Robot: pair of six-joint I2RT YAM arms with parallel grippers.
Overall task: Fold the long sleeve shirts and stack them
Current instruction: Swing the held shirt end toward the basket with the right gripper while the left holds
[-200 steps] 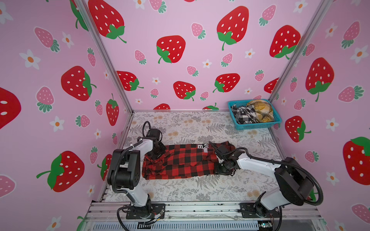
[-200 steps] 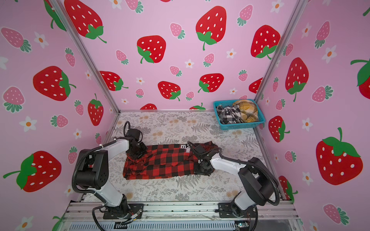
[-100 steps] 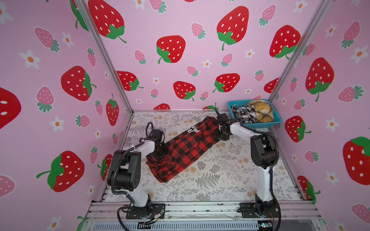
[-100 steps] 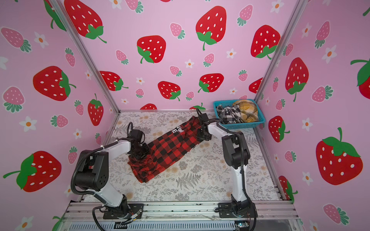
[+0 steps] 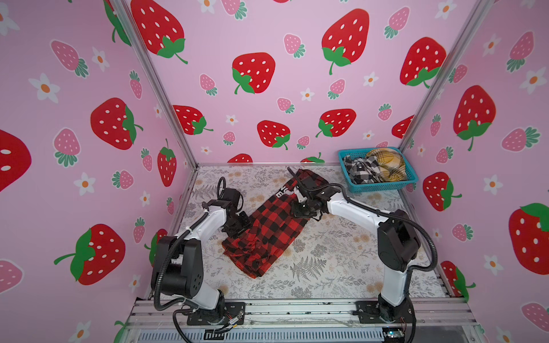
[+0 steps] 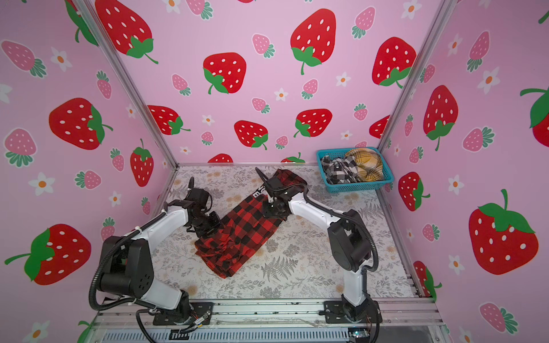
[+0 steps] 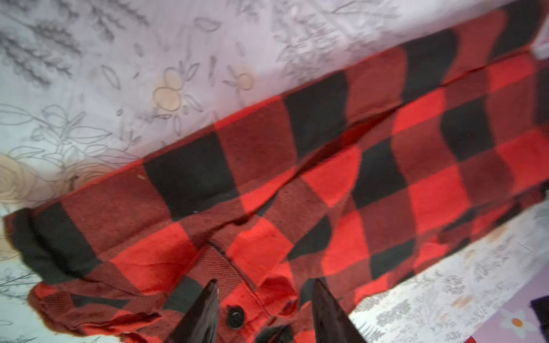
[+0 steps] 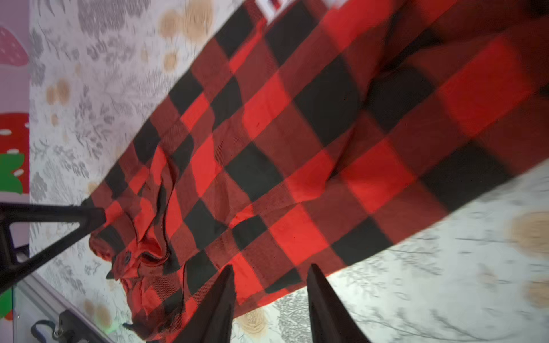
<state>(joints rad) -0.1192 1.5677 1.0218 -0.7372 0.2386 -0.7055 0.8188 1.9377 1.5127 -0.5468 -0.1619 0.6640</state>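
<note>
Left gripper (image 7: 265, 282) and right gripper (image 8: 270, 265) are hovering over the red shirt (image 5: 267, 228), jaws of both standing apart.

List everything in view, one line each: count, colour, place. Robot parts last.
buffalo check shirt: one, red and black with white letters, lying diagonally mid-table
checked shirt: one, black and white, in the basket, left part
plaid shirt: one, mustard yellow, in the basket, right part
basket: one, teal, far right corner of the table
table: one, grey floral cover
walls: three, pink with strawberries, around the table
left arm: one, white and black, near left
right arm: one, white and black, near right
left fingers: two, black, apart, over the shirt's buttoned edge
right fingers: two, black, apart, over the shirt's right edge
</note>
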